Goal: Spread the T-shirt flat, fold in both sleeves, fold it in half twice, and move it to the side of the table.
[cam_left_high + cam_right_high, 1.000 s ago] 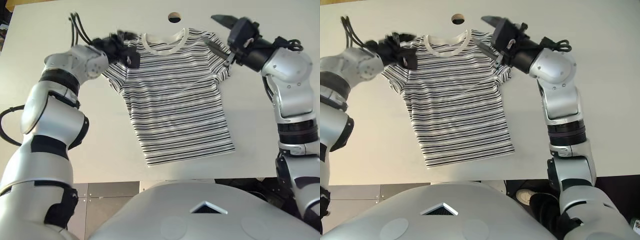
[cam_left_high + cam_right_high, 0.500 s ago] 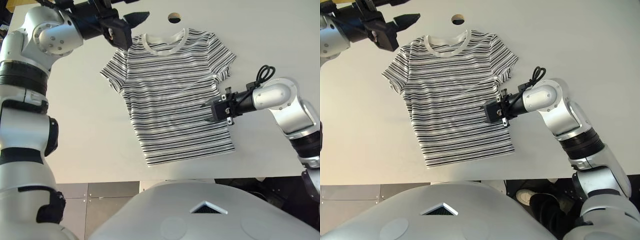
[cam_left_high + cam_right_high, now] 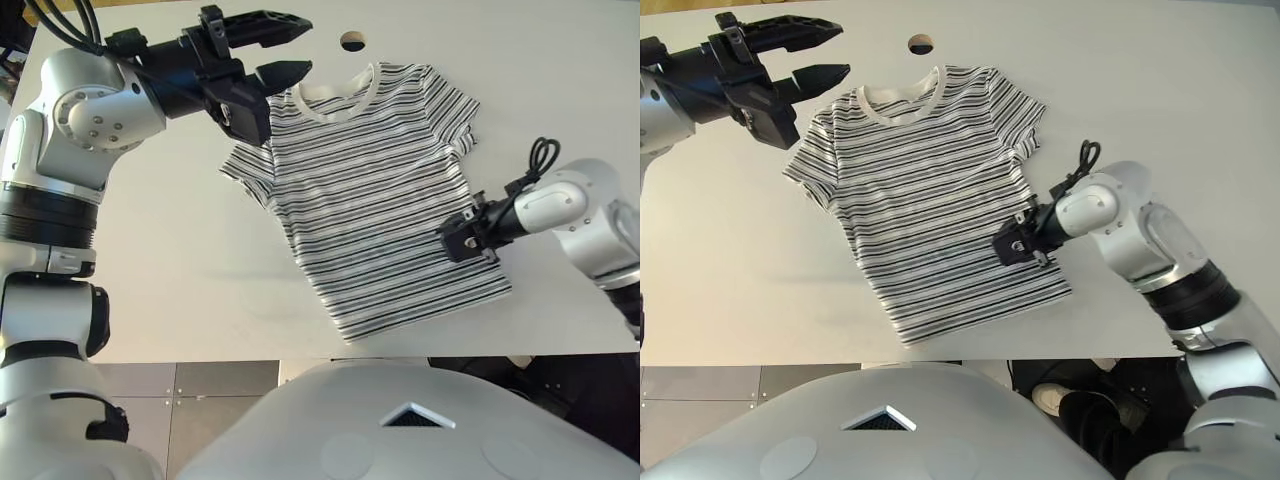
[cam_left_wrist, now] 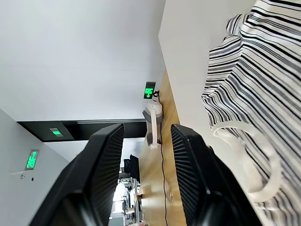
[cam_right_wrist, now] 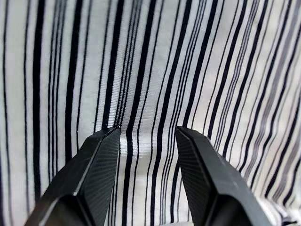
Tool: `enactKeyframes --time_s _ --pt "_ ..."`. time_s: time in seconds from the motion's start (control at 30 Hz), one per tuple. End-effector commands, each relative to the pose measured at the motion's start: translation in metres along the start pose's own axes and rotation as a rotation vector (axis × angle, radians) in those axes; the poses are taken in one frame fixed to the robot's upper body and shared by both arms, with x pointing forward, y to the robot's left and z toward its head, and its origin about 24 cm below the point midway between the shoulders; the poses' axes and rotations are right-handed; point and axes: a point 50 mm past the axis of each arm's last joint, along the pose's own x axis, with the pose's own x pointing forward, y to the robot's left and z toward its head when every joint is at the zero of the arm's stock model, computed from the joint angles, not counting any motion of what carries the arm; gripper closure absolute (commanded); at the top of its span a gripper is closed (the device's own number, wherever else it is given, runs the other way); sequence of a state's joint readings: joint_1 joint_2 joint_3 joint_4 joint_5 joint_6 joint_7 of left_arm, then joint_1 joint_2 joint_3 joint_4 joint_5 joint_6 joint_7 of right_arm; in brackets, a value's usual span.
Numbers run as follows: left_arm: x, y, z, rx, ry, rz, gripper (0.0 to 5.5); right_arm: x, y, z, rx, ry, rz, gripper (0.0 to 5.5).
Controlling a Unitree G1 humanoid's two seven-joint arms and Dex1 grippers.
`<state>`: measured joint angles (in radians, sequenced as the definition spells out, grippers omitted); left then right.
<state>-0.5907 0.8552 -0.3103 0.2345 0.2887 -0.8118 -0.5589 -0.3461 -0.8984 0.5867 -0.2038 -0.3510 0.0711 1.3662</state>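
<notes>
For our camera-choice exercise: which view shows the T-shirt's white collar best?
The right eye view: the whole collar lies unobstructed. In the left eye view a finger of the left gripper sits right at one end. The left wrist view catches it close but slanted. The right wrist view faces striped fabric.

Light: bright, even, from above on the white counter (image 3: 150, 250)
Shadows: soft, faint; a pale band on the counter beside the T-shirt (image 3: 370, 190) hem
Left wrist view: left gripper (image 4: 147, 128) dark against a bright wall (image 4: 70, 47); green signs (image 4: 150, 89) glow
Right wrist view: even light on the stripes by the right gripper (image 5: 148, 129)
</notes>
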Motion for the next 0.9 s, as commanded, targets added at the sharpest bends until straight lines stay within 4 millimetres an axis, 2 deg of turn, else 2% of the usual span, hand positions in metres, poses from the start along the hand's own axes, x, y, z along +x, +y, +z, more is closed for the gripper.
enactKeyframes --time_s 0.03,0.27,0.37,0.5,0.63,0.77,0.9 --pt "-0.002 -0.001 0.002 -0.005 0.011 -0.014 3.64 0.003 0.015 -0.008 0.08 0.018 0.103 3.34" --pt "-0.007 -0.001 -0.002 -0.018 0.046 -0.009 3.64 0.014 0.038 0.027 0.159 -0.2 0.225 3.34" --pt "-0.006 -0.002 -0.004 -0.022 0.048 -0.011 3.64 0.023 0.038 0.044 0.212 -0.289 0.209 3.34" --pt "-0.007 -0.002 -0.004 -0.026 0.048 -0.012 3.64 0.03 0.03 0.053 0.244 -0.327 0.159 3.34" --pt "-0.005 -0.008 -0.004 -0.036 0.04 -0.041 3.64 0.024 0.017 0.044 0.271 -0.304 0.089 3.34" --pt "-0.014 -0.018 -0.008 -0.038 0.076 -0.128 3.64 -0.009 -0.023 0.027 0.289 -0.28 -0.099 3.34" --pt "-0.025 -0.026 -0.008 -0.081 0.079 -0.184 3.64 -0.03 -0.026 0.01 0.271 -0.204 -0.085 3.34"
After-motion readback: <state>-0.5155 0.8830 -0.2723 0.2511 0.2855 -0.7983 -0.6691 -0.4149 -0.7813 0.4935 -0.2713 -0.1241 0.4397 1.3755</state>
